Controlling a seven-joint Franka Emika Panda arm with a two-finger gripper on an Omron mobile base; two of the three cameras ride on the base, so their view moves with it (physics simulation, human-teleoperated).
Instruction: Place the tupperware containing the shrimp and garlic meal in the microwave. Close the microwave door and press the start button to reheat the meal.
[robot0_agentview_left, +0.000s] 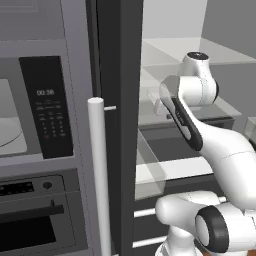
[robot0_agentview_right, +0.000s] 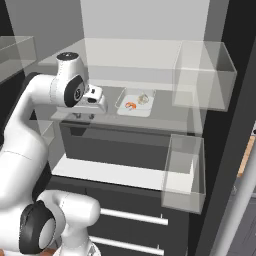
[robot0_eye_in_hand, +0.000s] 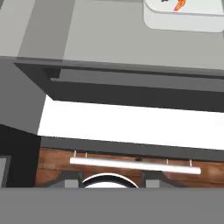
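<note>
The clear tupperware (robot0_agentview_right: 136, 103) rests on a grey fridge shelf (robot0_agentview_right: 170, 119), holding the orange shrimp (robot0_agentview_right: 131, 105) and the whitish garlic bulb (robot0_agentview_right: 143, 99). My gripper (robot0_agentview_right: 85, 116) hangs to the tray's left at the shelf's front edge, pointing down, open and holding nothing. In the hand view the tupperware (robot0_eye_in_hand: 183, 17) and shrimp (robot0_eye_in_hand: 179, 5) lie at the top right, far from the gripper (robot0_eye_in_hand: 112, 183). The microwave (robot0_agentview_left: 30, 110) is at the left, its pale cavity open with the turntable (robot0_agentview_left: 7, 131) showing beside the black keypad panel (robot0_agentview_left: 46, 106). The microwave door is out of view.
The open fridge door's dark edge (robot0_agentview_left: 120, 100) and its tall white handle (robot0_agentview_left: 98, 175) stand between the fridge and the microwave. Clear door bins (robot0_agentview_right: 204, 75) (robot0_agentview_right: 183, 172) hang on the right. A dark drawer (robot0_agentview_right: 115, 145) and a white shelf (robot0_agentview_right: 107, 172) lie below the tray's shelf.
</note>
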